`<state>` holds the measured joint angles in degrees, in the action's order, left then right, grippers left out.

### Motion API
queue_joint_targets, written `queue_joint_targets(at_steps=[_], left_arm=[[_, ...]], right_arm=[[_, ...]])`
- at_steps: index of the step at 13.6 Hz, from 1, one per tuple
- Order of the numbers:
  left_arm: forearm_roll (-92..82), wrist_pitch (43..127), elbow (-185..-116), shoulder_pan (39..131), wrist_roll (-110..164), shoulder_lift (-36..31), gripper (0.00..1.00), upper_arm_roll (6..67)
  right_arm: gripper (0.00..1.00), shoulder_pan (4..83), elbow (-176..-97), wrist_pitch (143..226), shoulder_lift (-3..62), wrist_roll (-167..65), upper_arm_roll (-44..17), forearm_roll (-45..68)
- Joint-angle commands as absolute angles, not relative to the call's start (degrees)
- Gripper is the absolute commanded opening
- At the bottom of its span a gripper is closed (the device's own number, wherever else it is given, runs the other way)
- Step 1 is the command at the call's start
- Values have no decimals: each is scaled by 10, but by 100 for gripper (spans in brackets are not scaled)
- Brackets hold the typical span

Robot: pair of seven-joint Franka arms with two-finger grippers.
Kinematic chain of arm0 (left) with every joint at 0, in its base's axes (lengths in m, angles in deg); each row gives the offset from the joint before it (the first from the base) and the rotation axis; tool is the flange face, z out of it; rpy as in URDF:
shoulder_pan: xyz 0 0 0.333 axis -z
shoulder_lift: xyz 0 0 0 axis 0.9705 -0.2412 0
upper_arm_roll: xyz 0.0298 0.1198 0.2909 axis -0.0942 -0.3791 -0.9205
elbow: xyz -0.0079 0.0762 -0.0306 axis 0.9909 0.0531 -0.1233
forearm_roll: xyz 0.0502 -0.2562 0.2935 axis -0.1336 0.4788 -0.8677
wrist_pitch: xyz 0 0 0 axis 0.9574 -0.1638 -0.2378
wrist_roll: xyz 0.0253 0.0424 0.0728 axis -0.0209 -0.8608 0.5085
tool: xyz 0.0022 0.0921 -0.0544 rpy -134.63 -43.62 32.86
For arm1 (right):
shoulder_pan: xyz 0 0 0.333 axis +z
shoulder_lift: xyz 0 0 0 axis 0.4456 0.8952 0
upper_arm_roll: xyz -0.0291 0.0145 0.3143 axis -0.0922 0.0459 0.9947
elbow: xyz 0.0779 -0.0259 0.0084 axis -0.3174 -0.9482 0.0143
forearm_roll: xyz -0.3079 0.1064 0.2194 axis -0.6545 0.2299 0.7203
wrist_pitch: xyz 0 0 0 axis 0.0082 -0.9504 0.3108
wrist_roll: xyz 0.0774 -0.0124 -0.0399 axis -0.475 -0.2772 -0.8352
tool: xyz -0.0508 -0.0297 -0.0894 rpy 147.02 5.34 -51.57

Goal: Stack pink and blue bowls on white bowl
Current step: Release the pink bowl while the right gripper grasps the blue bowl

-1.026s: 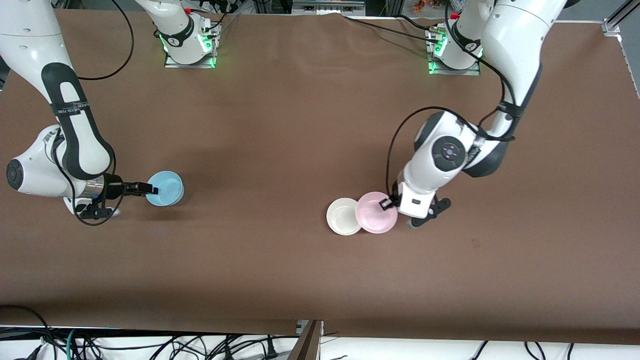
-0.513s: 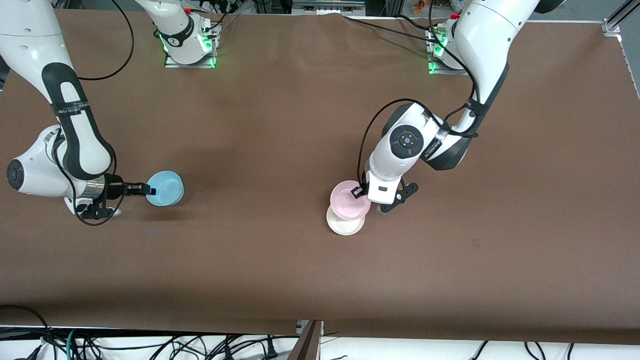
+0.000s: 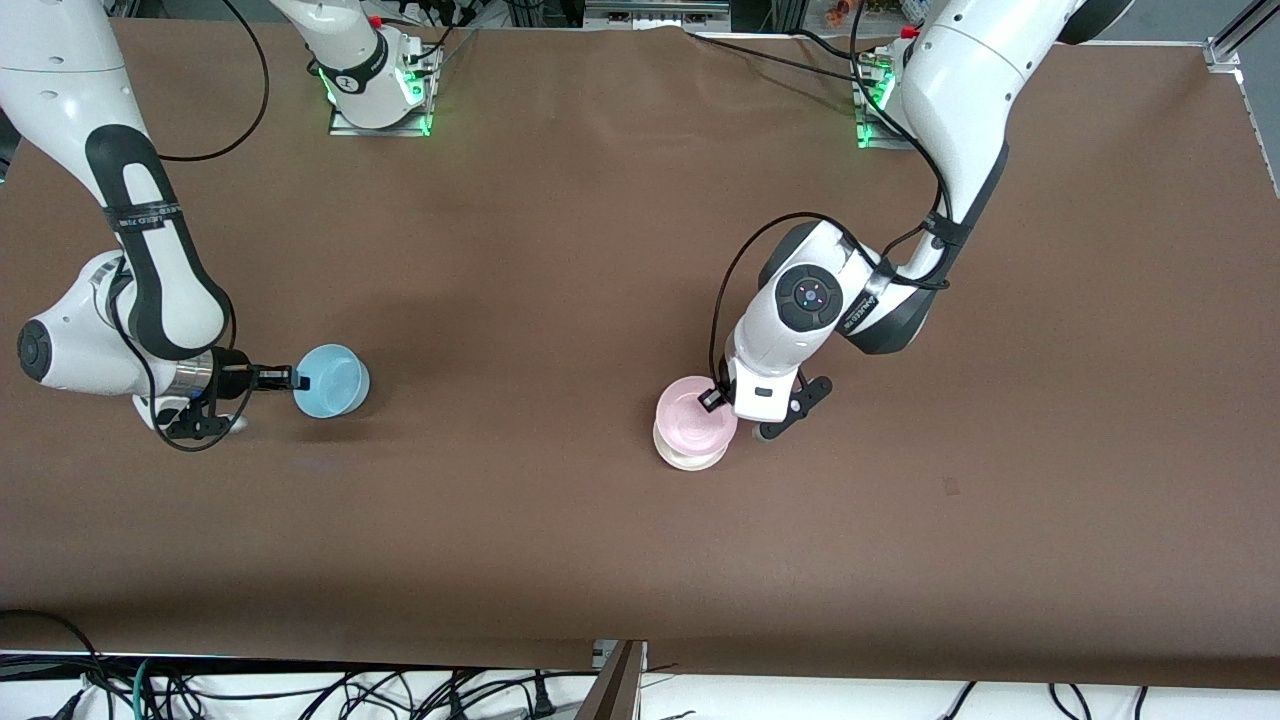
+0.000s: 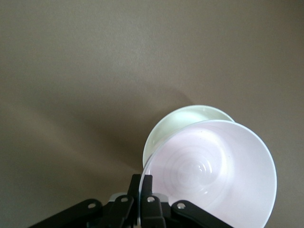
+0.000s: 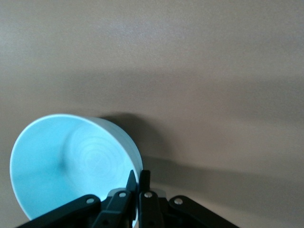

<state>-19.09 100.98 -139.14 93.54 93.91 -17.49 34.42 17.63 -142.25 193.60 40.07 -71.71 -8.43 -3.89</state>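
Note:
My left gripper is shut on the rim of the pink bowl and holds it just over the white bowl, whose rim shows under it. In the left wrist view the pink bowl covers most of the white bowl, and the gripper pinches the pink rim. My right gripper is shut on the rim of the blue bowl at the right arm's end of the table. In the right wrist view the gripper clamps the blue bowl's rim.
The brown table carries nothing else. The arm bases stand along its farthest edge. Cables hang below the edge nearest the front camera.
My left gripper has carried the pink bowl from beside the white bowl to over it and now holds it nearly centred there. The blue bowl has tilted slightly in my right gripper.

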Motion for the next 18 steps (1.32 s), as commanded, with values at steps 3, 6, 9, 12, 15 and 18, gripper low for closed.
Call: queue_joint_targets(at_steps=[3, 6, 9, 12, 15, 18], left_arm=[[-201, 1006, -1349, 994, 971, -211, 0, 289], [-201, 1006, -1348, 994, 972, -211, 0, 289], [-201, 1014, -1348, 995, 981, -213, 0, 289], [-201, 1017, -1348, 995, 981, -214, 0, 289], [-201, 1017, -1348, 994, 979, -214, 32, 289], [-202, 1016, -1348, 993, 974, -213, 80, 289]], right_arm=[[0, 174, -1422, 1925, 375, -722, -68, -26], [0, 180, -1417, 1910, 366, -694, -65, -26], [0, 184, -1401, 1877, 363, -658, -56, -27], [0, 184, -1389, 1862, 360, -653, -32, -28], [0, 184, -1378, 1855, 361, -652, -11, -27], [0, 184, -1362, 1839, 360, -585, 12, -29]])
